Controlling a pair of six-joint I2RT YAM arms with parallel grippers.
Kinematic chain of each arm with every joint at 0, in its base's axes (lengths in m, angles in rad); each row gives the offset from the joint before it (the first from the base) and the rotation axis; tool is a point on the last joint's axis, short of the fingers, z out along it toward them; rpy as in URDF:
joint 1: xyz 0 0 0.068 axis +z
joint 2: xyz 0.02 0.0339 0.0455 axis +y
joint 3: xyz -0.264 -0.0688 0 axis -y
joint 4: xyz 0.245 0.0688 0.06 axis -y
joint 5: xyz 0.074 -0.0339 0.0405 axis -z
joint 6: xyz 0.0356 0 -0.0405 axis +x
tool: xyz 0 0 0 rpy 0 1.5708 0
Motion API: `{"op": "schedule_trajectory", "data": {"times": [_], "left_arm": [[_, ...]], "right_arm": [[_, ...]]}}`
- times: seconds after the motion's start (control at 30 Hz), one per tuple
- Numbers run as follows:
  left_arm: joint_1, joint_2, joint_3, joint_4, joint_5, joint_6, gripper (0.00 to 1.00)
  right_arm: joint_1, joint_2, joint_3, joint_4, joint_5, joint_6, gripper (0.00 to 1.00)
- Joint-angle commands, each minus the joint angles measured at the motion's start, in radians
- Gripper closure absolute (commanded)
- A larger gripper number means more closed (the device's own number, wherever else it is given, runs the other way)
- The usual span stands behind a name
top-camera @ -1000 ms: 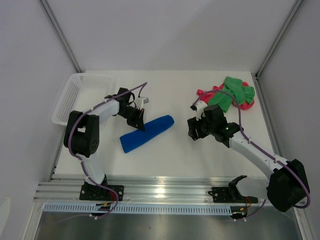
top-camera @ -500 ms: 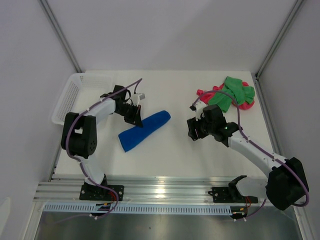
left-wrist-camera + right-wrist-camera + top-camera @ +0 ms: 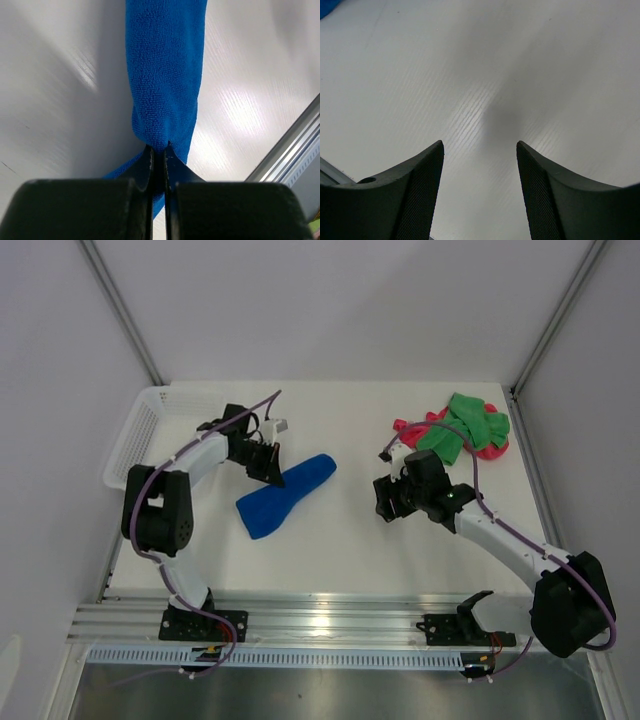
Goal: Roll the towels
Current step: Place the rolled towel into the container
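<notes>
Top external view: 3 towels are seen on the white tabletop (image 3: 340, 550). The blue towel (image 3: 283, 497) is rolled into a loose tube and laid diagonally left of the tabletop's centre. The left gripper (image 3: 272, 473) is set against the roll's far-left side, about mid-length. The green towel (image 3: 470, 425) is bunched on top of the pink-red towel (image 3: 408, 429) near the far right corner, both unrolled. The white mesh basket (image 3: 140, 435) is stood at the far left corner, apart from the blue roll. The right gripper (image 3: 388, 500) is held over bare tabletop right of centre, between the blue roll and the heap. Neither jaw gap can be judged from this view.

Left wrist view: what the top view hides is shown here. The 2 fingers (image 3: 145, 170) are pressed nearly together, with a pinch of blue towel (image 3: 165, 65) nipped at the tips. The rest of the roll is stretched away across the tabletop. An aluminium rail (image 3: 295, 150) is caught at the right edge of the frame.

Right wrist view: the right gripper (image 3: 479, 150) is shown with jaws spread wide and nothing between them. Only bare tabletop with a soft shadow is seen below. A sliver of blue towel (image 3: 327, 5) is caught at the frame's top left corner.
</notes>
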State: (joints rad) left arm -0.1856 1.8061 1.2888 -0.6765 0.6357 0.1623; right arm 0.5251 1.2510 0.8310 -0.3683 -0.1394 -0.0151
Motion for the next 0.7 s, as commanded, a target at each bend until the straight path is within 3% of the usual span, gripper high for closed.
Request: {"op": "schedule_trajectory", "data": {"times": [0.0,0.27,0.5,0.67], "left_arm": [[0.011,0.045,0.050,-0.027,-0.002,0.028,0.99],[0.003,0.113,0.072,-0.072,0.022,0.052,0.99],[-0.038,0.118,0.055,-0.172,0.019,0.118,0.96],[-0.054,0.136,0.058,-0.204,0.027,0.131,0.91]], "right_arm": [[-0.004,0.008,0.007,0.035,-0.003,0.033,0.37],[-0.005,0.096,0.034,0.196,-0.114,0.131,0.36],[-0.005,0.278,0.201,0.203,-0.088,0.180,0.35],[-0.004,0.410,0.275,0.296,-0.126,0.257,0.28]]}}
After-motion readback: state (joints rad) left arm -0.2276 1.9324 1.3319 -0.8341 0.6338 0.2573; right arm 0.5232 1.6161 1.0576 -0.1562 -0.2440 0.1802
